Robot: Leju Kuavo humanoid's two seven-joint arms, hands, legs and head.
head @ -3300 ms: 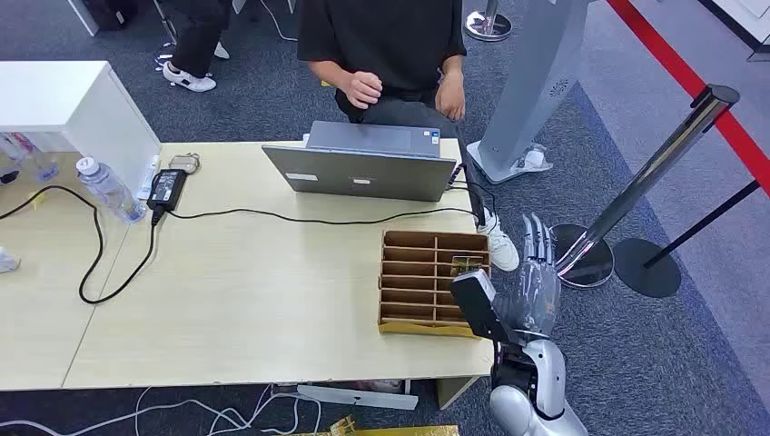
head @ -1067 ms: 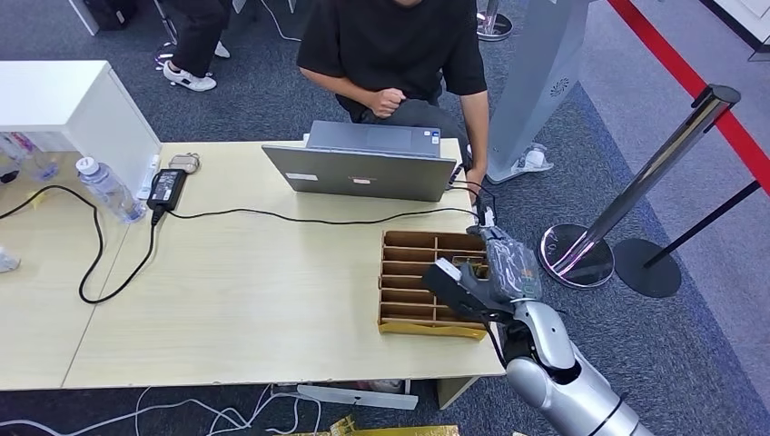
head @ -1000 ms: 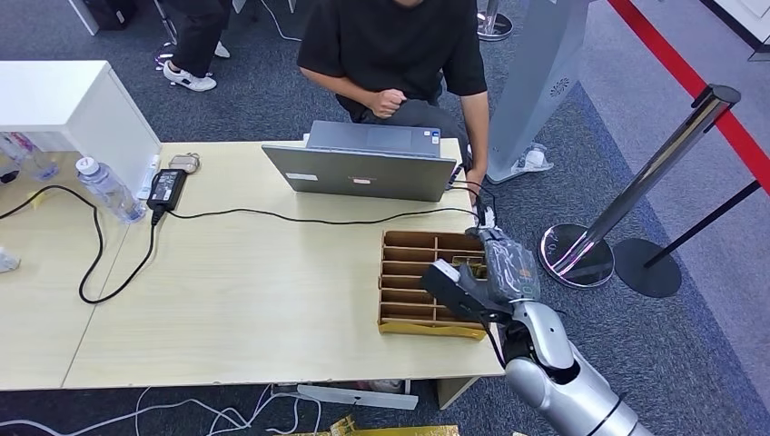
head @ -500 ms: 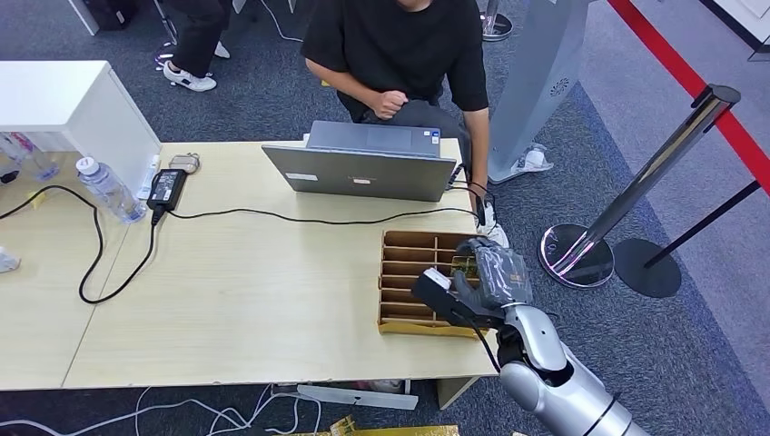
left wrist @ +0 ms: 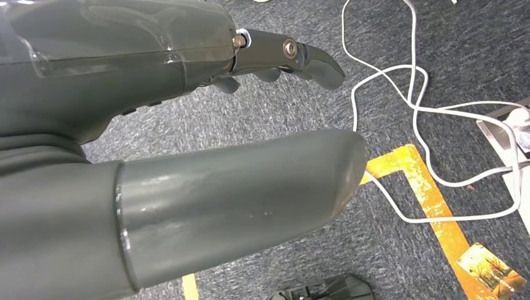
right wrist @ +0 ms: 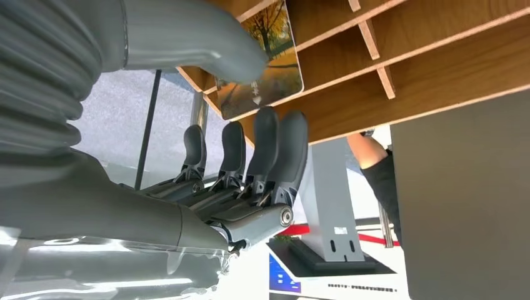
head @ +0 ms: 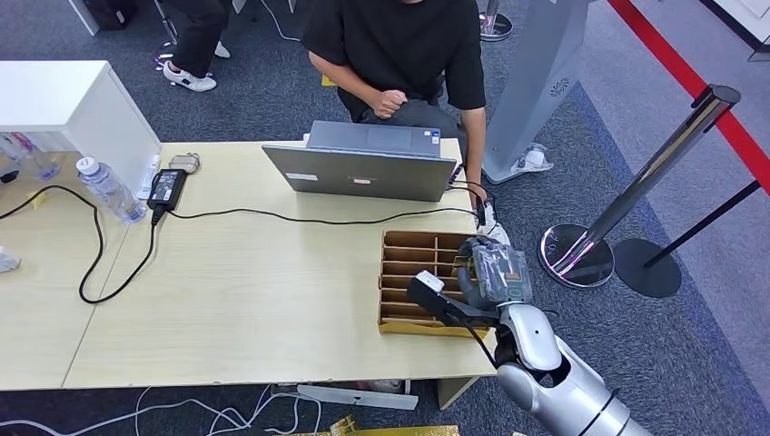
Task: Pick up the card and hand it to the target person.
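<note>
A card (right wrist: 265, 59) printed with autumn trees stands in a slot of the wooden divider box (right wrist: 406, 69). My right hand (right wrist: 250, 144) reaches for it, the thumb over one face and the fingertips (right wrist: 281, 128) still short of the other. In the head view the right hand (head: 486, 277) curls over the right-hand column of the box (head: 409, 272) near the table's front right corner, and it hides the card. A person in a black shirt (head: 399, 45) sits behind the laptop (head: 363, 168) across the table. My left hand (left wrist: 187, 125) hangs over the carpet, holding nothing.
A black cable (head: 318, 218) crosses the table (head: 227, 300) from a power adapter (head: 168, 188); a water bottle (head: 109, 189) stands at the left. A chrome stanchion (head: 636, 200) rises right of the table. White cords (left wrist: 412, 112) and another card (left wrist: 487, 265) lie on the floor.
My right hand came down from upright and spread beside the box onto its right column. Its fingers have curled in toward the card. The person leaned forward, one arm down by the table's edge.
</note>
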